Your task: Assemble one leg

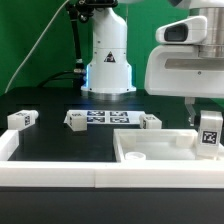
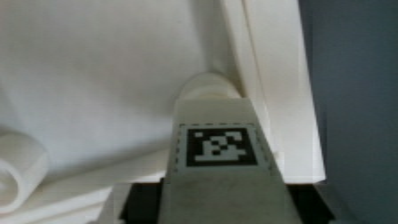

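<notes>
My gripper (image 1: 207, 118) is shut on the leg (image 1: 209, 134), a small white post with a black-and-white tag on its face. It holds the leg upright over the near corner, at the exterior view's right, of the big white panel with raised rim (image 1: 160, 158). In the wrist view the leg (image 2: 221, 125) runs out from between my dark fingers (image 2: 153, 200). Its far end sits close to the panel's rim (image 2: 267, 60). I cannot tell whether it touches the panel floor (image 2: 89, 90).
Three more small tagged white blocks lie on the black table: one at the exterior view's left (image 1: 22, 119) and two (image 1: 77, 119) (image 1: 150, 121) at the ends of the marker board (image 1: 106, 117). A round boss (image 2: 18, 165) rises from the panel floor. The robot base (image 1: 107, 60) stands behind.
</notes>
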Available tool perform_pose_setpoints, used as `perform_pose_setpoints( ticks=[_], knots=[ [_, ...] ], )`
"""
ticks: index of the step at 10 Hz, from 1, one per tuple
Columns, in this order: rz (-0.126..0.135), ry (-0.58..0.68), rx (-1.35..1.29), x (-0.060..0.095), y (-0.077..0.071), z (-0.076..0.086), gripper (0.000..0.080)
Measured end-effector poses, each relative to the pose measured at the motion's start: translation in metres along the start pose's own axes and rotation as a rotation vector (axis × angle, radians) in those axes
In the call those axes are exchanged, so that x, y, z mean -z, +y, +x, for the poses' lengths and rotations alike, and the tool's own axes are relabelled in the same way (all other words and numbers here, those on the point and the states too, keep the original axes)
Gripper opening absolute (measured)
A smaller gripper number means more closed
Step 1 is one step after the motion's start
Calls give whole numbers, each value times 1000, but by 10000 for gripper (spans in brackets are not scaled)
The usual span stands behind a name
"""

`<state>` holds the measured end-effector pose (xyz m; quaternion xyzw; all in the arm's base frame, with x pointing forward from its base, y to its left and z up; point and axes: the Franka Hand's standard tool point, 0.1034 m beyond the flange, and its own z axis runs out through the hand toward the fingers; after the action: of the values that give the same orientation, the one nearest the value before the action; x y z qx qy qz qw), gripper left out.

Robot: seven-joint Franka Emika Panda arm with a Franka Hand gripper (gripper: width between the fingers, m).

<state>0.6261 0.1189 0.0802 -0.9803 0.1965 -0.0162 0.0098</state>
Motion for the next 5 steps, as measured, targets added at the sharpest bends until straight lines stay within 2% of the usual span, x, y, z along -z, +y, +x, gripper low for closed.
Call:
perform_pose_setpoints(
  ticks=[3,5],
  knots=[
    [0,-2,-331,0,1,0,291],
    [11,-12,-569,0,2,1,292]
  ],
)
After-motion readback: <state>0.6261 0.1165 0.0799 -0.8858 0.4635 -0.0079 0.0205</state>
